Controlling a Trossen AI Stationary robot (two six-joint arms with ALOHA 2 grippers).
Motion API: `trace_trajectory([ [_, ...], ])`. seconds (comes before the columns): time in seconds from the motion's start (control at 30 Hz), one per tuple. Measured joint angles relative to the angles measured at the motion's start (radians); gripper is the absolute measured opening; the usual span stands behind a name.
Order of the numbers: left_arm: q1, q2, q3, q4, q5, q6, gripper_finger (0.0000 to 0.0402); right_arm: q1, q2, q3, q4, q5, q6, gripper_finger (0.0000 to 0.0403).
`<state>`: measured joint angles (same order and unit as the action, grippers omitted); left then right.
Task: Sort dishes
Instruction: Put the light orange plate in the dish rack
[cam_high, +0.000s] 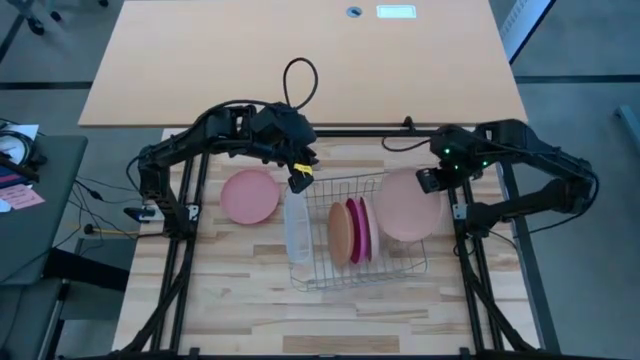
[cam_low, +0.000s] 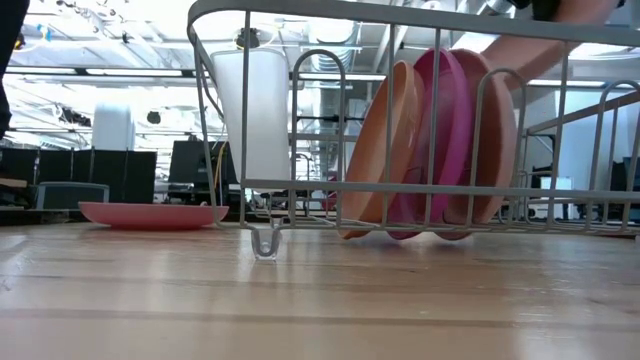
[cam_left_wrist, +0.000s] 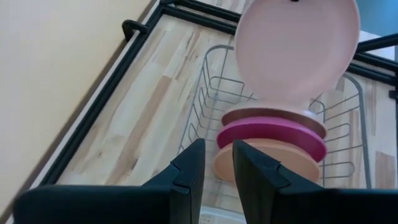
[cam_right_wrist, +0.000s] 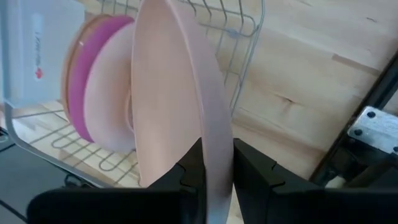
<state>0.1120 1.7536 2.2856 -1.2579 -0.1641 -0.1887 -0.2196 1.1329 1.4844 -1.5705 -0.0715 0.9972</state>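
Note:
A silver wire rack (cam_high: 400, 265) stands mid-table. In it, on their edges, lean an orange-tan plate (cam_high: 340, 232), a magenta plate (cam_high: 352, 230) and a dusty pink plate (cam_high: 363, 228). A translucent white tray (cam_high: 297, 228) stands upright at the rack's left end. A pink plate (cam_high: 250, 195) lies flat on the table left of the rack. My right gripper (cam_right_wrist: 216, 149) is shut on a pale pink plate (cam_high: 405, 205) over the rack's right end. My left gripper (cam_left_wrist: 217, 165) hovers above the rack's far left corner, a narrow gap between its fingers and nothing in it. My right gripper pinches the pale pink plate's rim (cam_right_wrist: 214, 134) between its two fingers, one on each face. The fingers come slanting down from the table's far right. The plate is tilted, one face turned toward the left arm, and its lower rim (cam_left_wrist: 273, 102) hangs just to the right of the racked plates.
The black frame rails (cam_high: 190, 230) run along both sides of the wooden table, with the arm bases on them. A tan board (cam_high: 300, 60) lies beyond the far edge. Bare wood shows near the front edge (cam_high: 250, 310).

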Motion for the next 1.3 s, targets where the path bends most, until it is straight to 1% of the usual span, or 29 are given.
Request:
trace_trajectory([
  [0.17, 0.000, 0.000, 0.000, 0.000, -0.001, 0.026, 0.0078, -0.035, 0.000, 0.025, -0.001, -0.008, -0.025, 0.0070],
  [0.5, 0.000, 0.000, 0.000, 0.000, -0.061, 0.029, 0.0078, -0.099, 0.001, 0.033, -0.001, -0.006, -0.118, 0.0049],
  [0.7, 0.000, 0.000, 0.000, 0.000, -0.081, 0.029, 0.0078, -0.124, 0.001, 0.033, 0.000, -0.005, -0.176, 0.0047],
  [0.93, 0.000, 0.000, 0.000, 0.000, -0.080, 0.009, 0.0078, -0.117, 0.000, 0.033, -0.001, -0.029, -0.213, 0.0047],
  [1.0, 0.000, 0.000, 0.000, 0.008, -0.043, -0.016, 0.0078, -0.113, 0.000, 0.033, 0.000, -0.033, -0.213, 0.0047],
  [1.1, -0.007, 0.001, 0.000, 0.092, 0.053, -0.049, 0.0078, -0.114, -0.002, 0.033, -0.001, -0.035, -0.213, 0.0047],
  [1.23, -0.040, 0.040, 0.002, 0.254, 0.078, -0.089, 0.0078, -0.123, -0.002, 0.033, 0.000, -0.036, -0.213, 0.0047],
  [1.3, -0.052, 0.079, 0.002, 0.317, 0.083, -0.137, 0.0078, -0.133, -0.002, 0.040, -0.001, -0.037, -0.213, 0.0047],
])
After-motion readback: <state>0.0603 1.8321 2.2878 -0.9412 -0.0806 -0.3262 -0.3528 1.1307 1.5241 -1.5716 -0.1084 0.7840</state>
